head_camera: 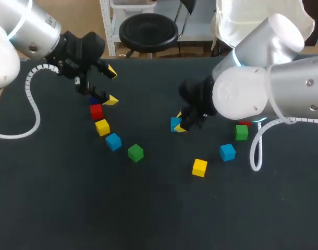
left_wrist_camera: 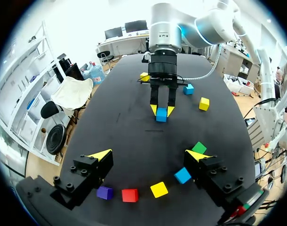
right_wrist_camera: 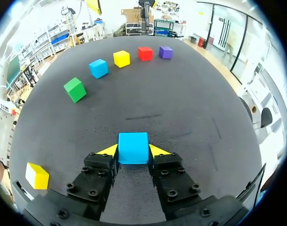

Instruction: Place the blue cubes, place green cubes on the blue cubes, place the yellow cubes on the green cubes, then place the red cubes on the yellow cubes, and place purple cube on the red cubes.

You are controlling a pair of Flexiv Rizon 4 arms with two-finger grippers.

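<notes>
Right claw (right_wrist_camera: 133, 151) clamped on blue cube (right_wrist_camera: 133, 145).
Left claw (left_wrist_camera: 148, 155) spread wide, holding nothing; red cube (head_camera: 245, 123) behind right arm (head_camera: 284, 88) largely hidden in head view.

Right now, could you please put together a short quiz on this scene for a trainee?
1. True or false: the right gripper is shut on a blue cube.
2. In the row of cubes near the left gripper, which one lies right beside the purple cube? A green, B the red cube, C yellow.
3. Fill in: the left gripper is ____, with nothing held in it.
Key: 1 true; 2 B; 3 open.
</notes>
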